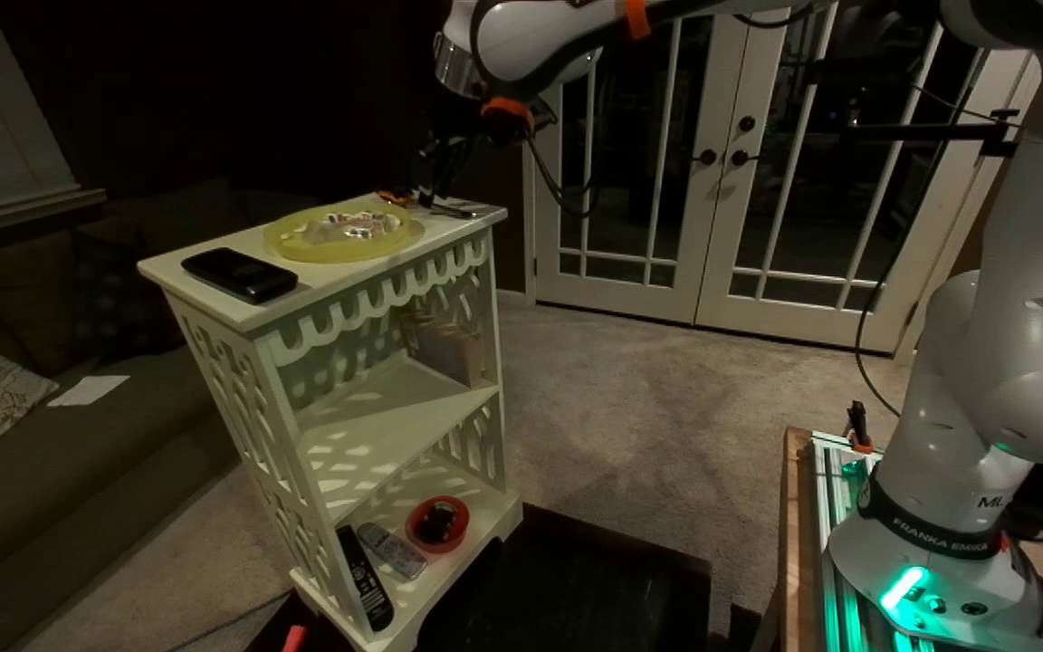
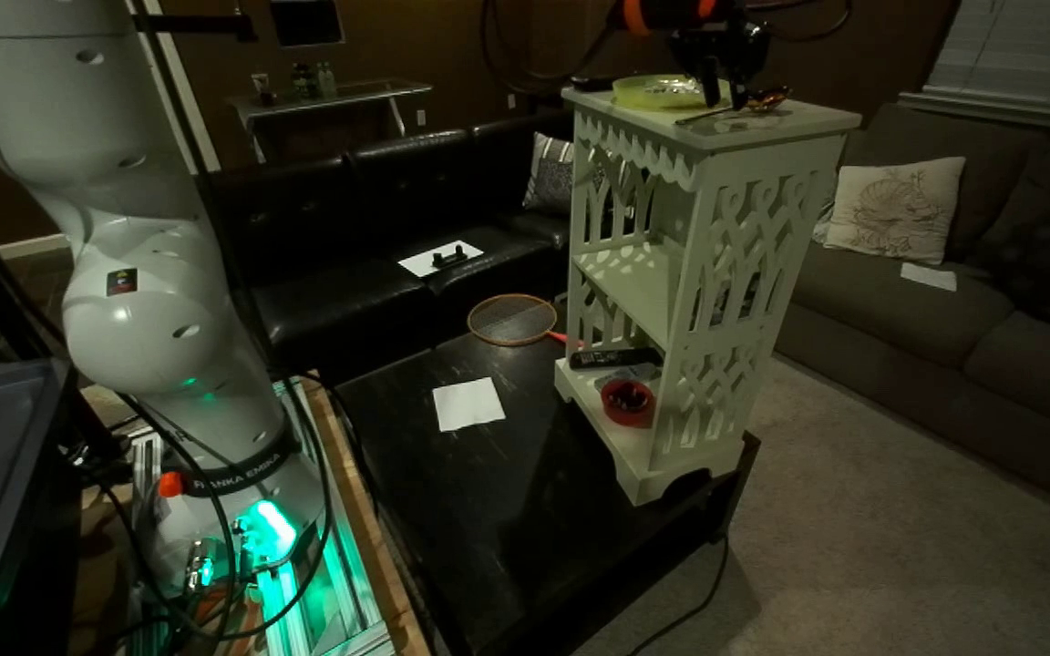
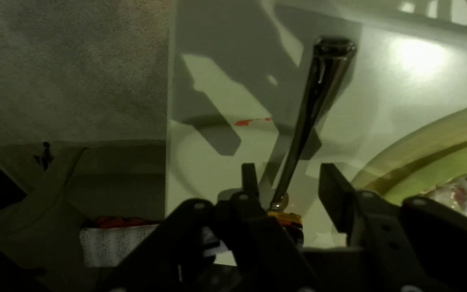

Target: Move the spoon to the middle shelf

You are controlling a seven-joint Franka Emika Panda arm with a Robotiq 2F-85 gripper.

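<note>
The spoon (image 3: pixel 310 109) lies on the stand's top board, its dark shiny handle running up the wrist view. It also shows in both exterior views (image 1: pixel 454 212) (image 2: pixel 703 117). An amber, shiny shape (image 2: pixel 766 98) sits at its far end; it is the spoon's bowl. My gripper (image 3: pixel 286 170) is open and low over the top board, with one finger on each side of the spoon's thin part. The gripper also shows in both exterior views (image 1: pixel 431 190) (image 2: pixel 725 96). The cream middle shelf (image 1: pixel 386 412) lies below the scalloped trim, also in an exterior view (image 2: pixel 634 282).
A yellow dish (image 1: pixel 282 240) with wrapped bits stands close beside the gripper. A dark phone-like slab (image 1: pixel 239 274) lies at the top board's other end. A pale packet (image 1: pixel 449 349) leans on the middle shelf's side. The lowest board holds remotes (image 1: pixel 363 580) and a red bowl (image 1: pixel 437 523).
</note>
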